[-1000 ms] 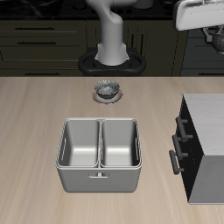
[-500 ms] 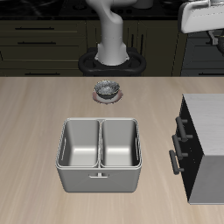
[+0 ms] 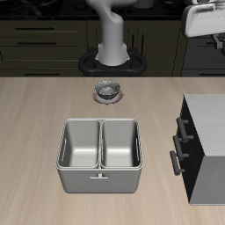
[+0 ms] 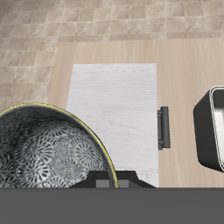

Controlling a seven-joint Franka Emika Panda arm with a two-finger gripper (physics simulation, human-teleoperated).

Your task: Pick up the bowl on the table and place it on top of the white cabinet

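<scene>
In the wrist view the bowl, grey with a dark speckled inside and a yellowish rim, hangs close under the camera. My gripper is shut on its rim. Far below it lies the pale top of the white cabinet. The exterior view shows my gripper high up at the frame's edge, above the back of the white cabinet. There the held bowl is mostly cut off by the frame.
A second, same-looking grey bowl sits on the table near the robot's base. A steel double basin stands toward the front edge, beside the cabinet. The cabinet's dark bar handles face the basin.
My gripper, with the bowl in it, has drifted a little sideways toward the frame's edge, staying high over the cabinet. Nothing on the table has moved.
</scene>
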